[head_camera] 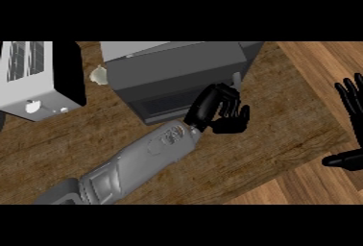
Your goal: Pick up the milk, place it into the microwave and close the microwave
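Note:
The dark grey microwave stands at the middle back of the wooden counter, and its door is slightly ajar. My left hand is at the door's right end, fingers relaxed and open, touching or almost touching the front; it holds nothing. At the view's right edge my right hand rests open with its fingers up, away from the microwave. No milk carton shows anywhere; the microwave's inside is hidden.
A white and black toaster-like appliance stands at the back left. A small pale object peeks out by the microwave's left side. The counter's edge runs diagonally at the lower right, with wooden floor beyond.

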